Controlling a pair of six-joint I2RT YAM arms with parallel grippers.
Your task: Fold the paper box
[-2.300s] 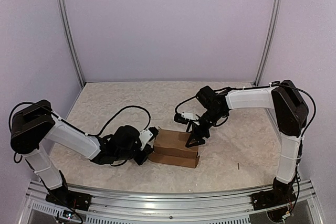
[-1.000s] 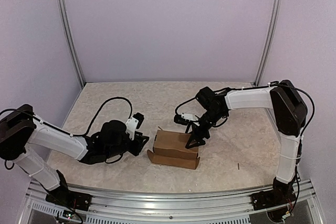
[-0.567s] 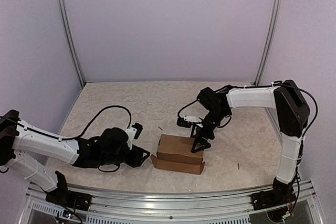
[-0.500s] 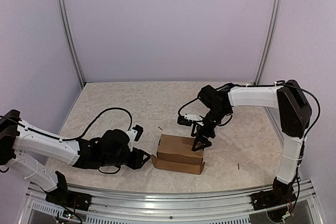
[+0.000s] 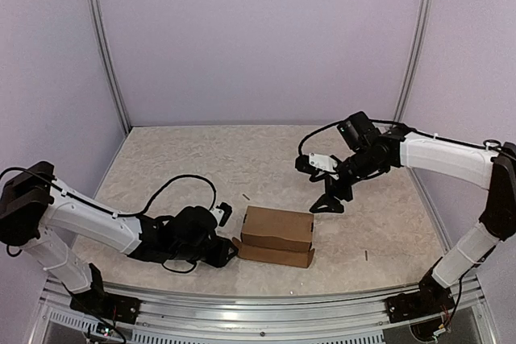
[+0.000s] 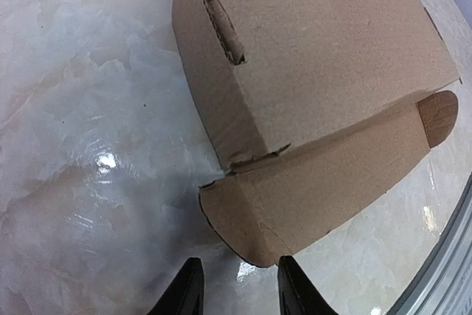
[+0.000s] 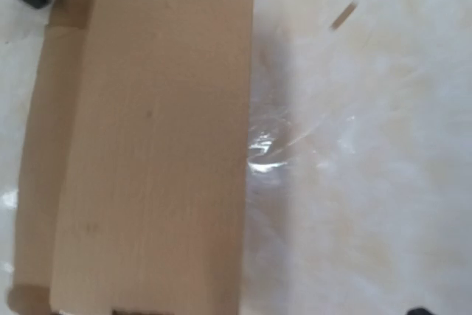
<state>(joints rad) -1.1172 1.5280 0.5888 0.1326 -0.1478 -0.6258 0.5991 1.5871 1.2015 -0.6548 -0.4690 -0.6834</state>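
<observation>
Box (image 5: 276,230): brown cardboard, folded into a low oblong, flat on table (image 5: 177,159), near centre, toward the 6 o'clock edge.
Lid: plain top panel lies closed, per R wrist view.
Flap (image 6: 324,182): lower layer sticks out along box's near long side, w/ a rounded tab (image 6: 436,116) at the far end.
Slot (image 6: 225,31): narrow cut near top edge of the box end facing the L arm.
L gripper (image 5: 223,250): low over table at box's 8 o'clock, just beside flap's end; contact can't be told. Fingertips (image 6: 190,289) narrowly apart, nothing between them.
R gripper (image 5: 330,199): raised at box's 1 o'clock, apart from it; jaws spread wide, holding nothing.
Sliver (image 5: 365,254): small scrap on table at box's 4 o'clock.
</observation>
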